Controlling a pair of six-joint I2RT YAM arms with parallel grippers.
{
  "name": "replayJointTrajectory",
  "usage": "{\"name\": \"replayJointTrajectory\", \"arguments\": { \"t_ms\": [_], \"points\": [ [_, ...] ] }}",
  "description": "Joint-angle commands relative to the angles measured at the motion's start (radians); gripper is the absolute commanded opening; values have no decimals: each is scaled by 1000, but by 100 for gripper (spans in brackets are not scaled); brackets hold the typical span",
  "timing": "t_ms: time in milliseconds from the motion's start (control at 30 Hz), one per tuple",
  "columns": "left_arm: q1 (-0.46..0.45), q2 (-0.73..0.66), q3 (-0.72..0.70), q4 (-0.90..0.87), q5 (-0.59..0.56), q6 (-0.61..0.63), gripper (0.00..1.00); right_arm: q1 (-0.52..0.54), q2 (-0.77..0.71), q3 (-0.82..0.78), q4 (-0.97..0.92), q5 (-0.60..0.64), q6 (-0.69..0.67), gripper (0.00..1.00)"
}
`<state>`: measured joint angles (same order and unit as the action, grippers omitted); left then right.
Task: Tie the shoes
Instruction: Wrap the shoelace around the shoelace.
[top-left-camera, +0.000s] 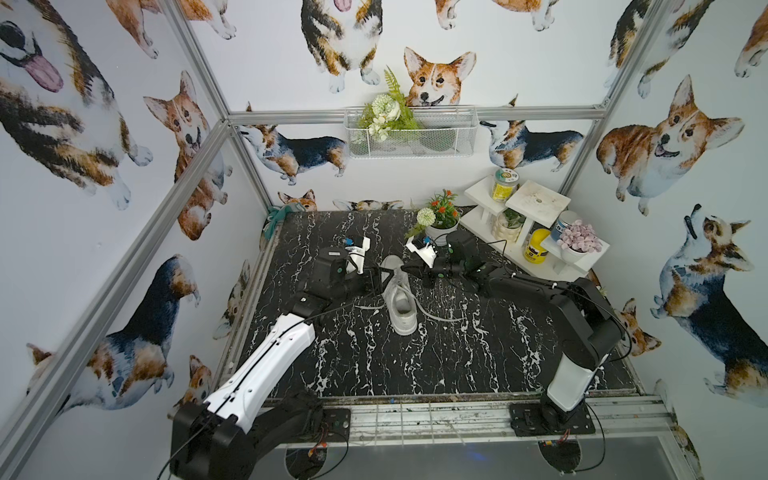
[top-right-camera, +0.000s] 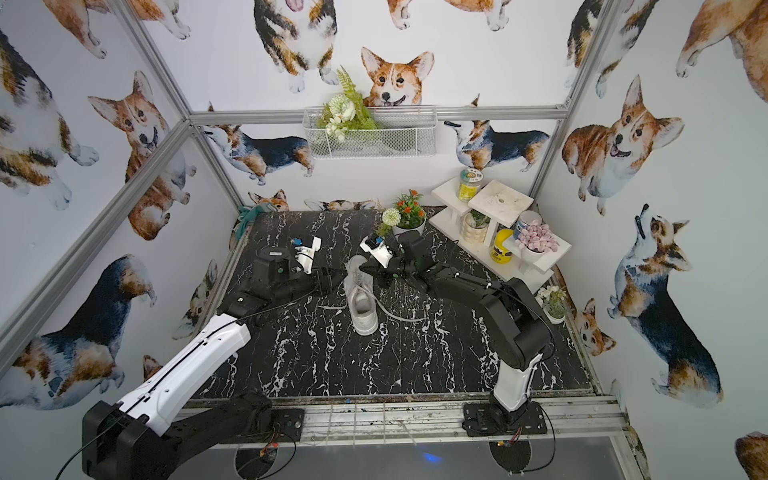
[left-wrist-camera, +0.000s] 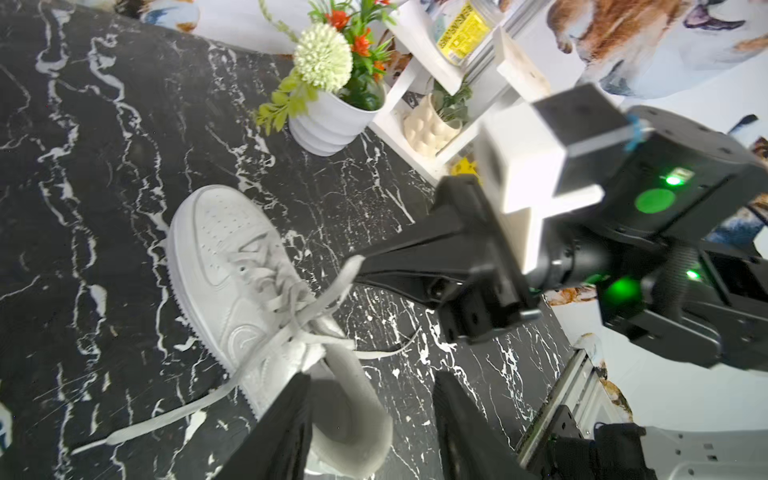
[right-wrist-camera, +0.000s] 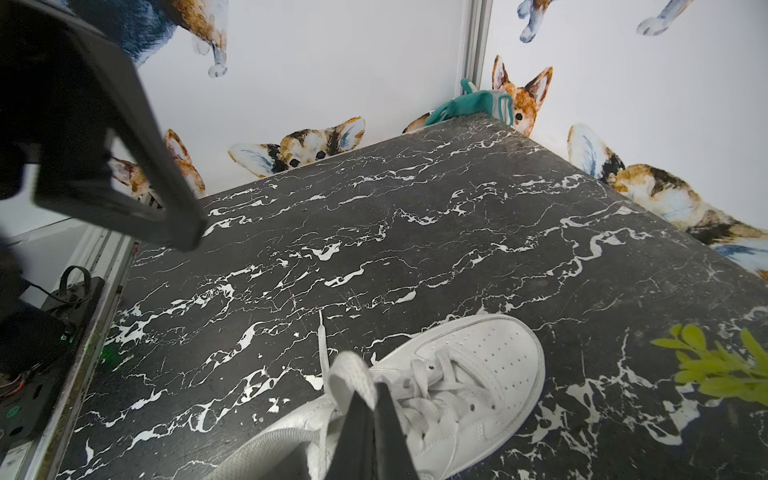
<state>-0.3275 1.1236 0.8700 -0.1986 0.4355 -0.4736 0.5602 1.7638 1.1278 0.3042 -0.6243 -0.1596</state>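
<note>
Left arm (top-left-camera: 257, 365) nearest, reaching in over the black marble counter (top-left-camera: 415, 365). Shoe (top-left-camera: 398, 297) sits mid-counter, toe to the back wall, between both arms' tips. Left fingers (left-wrist-camera: 286, 424) roughly half apart above the shoe's opening, gripping nothing. Right fingers (right-wrist-camera: 365, 419) pinched closed on a lace (right-wrist-camera: 349, 370), held up above the tongue. Slack lace (left-wrist-camera: 166, 419) lies on the counter. Judgement: right keeps tension while left takes the slack lace near the eyelets, not the collar. Light shoe may slide.

Corgi-print walls (top-left-camera: 124, 124) enclose a black marble table (top-left-camera: 374, 365). A white shelf (top-left-camera: 536, 203) stands at right, and a wire basket (top-left-camera: 440, 141) hangs at upper centre.
</note>
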Motion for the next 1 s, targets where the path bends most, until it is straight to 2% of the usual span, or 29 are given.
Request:
{"name": "replayJointTrajectory", "arguments": {
  "t_ms": [0, 267, 667, 967],
  "points": [
    [34, 41, 12, 37, 100, 32, 54, -1, -13, -5, 23, 6, 0, 0],
    [38, 166, 52, 160, 178, -16, 54, 0, -23, -8, 12, 11, -10, 0],
    [22, 274, 79, 206, 201, -39, 45, 15, -17, -2, 7, 17, -26, 0],
    [8, 336, 110, 209, 192, -38, 30, 18, -20, -5, 15, 8, -26, 0]
  ]
}}
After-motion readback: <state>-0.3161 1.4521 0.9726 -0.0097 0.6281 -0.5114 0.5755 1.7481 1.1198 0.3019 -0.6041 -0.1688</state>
